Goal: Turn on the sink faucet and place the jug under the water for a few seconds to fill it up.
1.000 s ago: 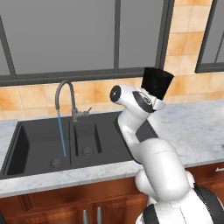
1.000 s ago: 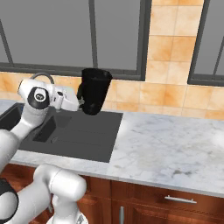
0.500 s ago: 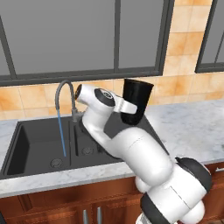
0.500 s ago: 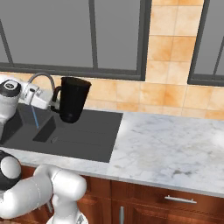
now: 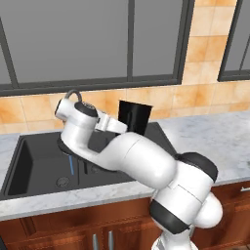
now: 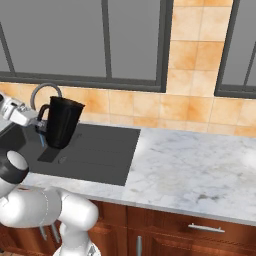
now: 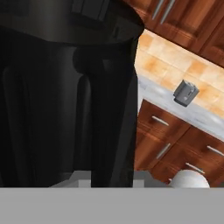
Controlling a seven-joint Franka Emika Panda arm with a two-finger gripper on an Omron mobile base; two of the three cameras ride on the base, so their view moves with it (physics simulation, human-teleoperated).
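Hanging jug (image 6: 62, 122) above sink (image 6: 100, 150)

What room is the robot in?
It looks like a kitchen. There is a wide matte black sink set into a grey-white marble counter, a thin grey gooseneck faucet behind it, and brown wooden cabinets with metal handles below.

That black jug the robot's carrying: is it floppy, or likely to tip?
The jug looks stiff: its tapered walls keep a clean shape in the air. Being wider at the rim than the base, it might tip if nudged high. The hand seems to hold it by the loop handle, so it may swing.
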